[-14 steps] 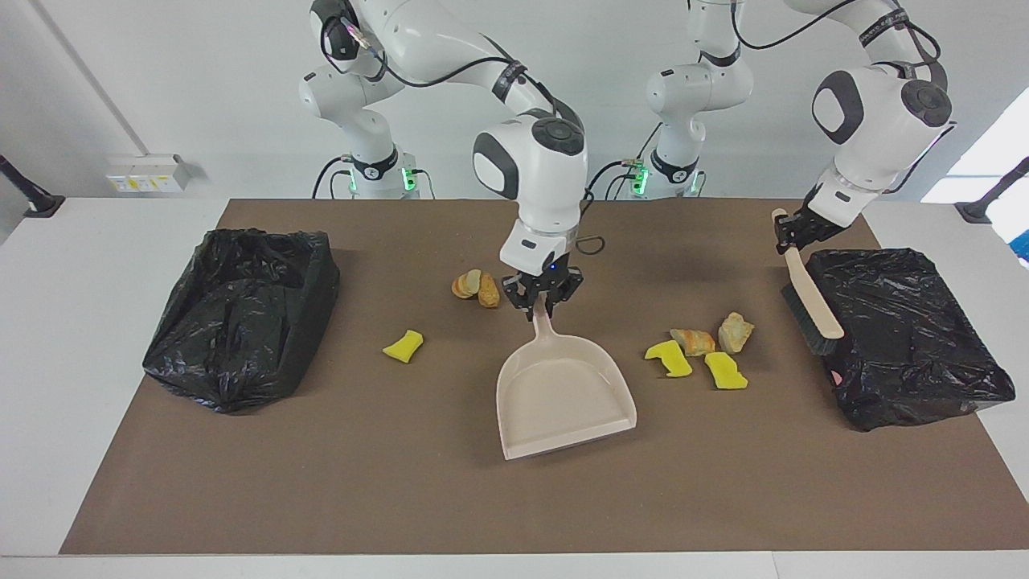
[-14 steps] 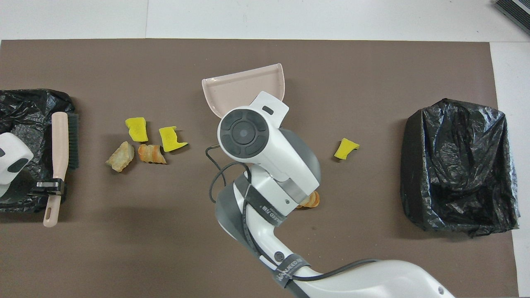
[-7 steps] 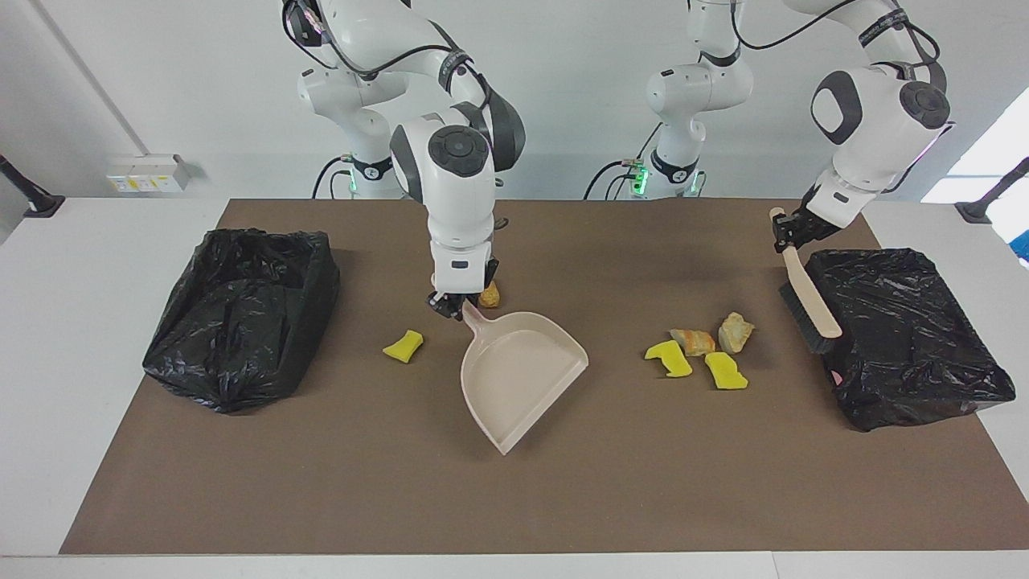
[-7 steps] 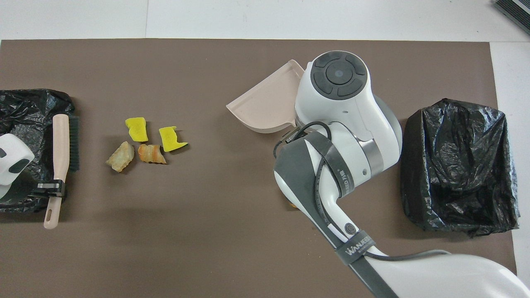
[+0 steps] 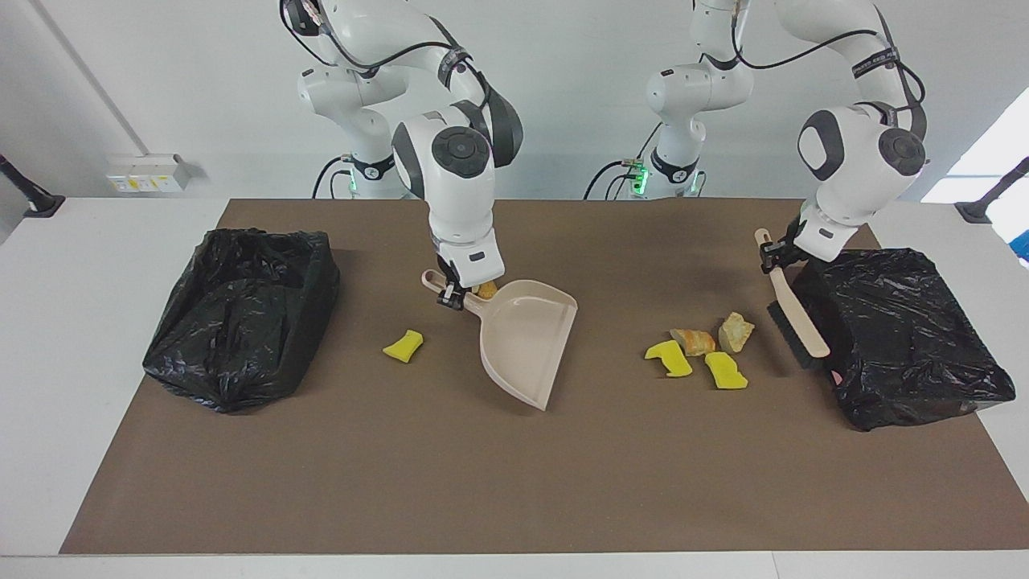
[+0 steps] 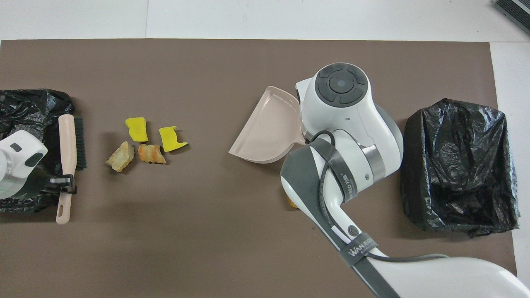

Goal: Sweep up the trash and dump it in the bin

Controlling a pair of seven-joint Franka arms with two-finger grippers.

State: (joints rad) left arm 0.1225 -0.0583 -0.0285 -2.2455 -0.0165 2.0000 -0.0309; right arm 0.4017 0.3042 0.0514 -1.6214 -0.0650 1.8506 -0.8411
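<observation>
- While facing the robots: right gripper (image 5: 455, 296) low over the middle of the mat, fingers closed on the handle of the beige dustpan (image 5: 526, 342), pan mouth turned toward the left arm's end.
- Hard to tell whether the pan's lip touches the mat.
- Left gripper (image 5: 773, 256) clamped on the brush (image 5: 792, 310), bristles just beside the bin (image 5: 900, 338) at the left arm's end.
- Trash all loose on the mat: cluster of 4 scraps (image 5: 699, 350) between pan and brush, 1 yellow scrap (image 5: 403, 346) toward the right arm's end, a tan piece (image 5: 485, 288) half hidden by the right gripper.
- To do this step well, probably: set the lip flat on the mat, just beside the cluster, mouth square to the brush, then hold steady so nothing slips under.
- Pan empty, not 1 scrap aboard.
- Second bin (image 5: 241, 314) at the right arm's end, black liner slumped; no scraps visible in either bin.
- From overhead: right gripper hidden under its own arm, only the pan's tray showing, well apart from the 4 scraps.
- Brush handle pinched near its robot end, bristles facing the cluster.
- Liners dark and crumpled, contents unreadable.
</observation>
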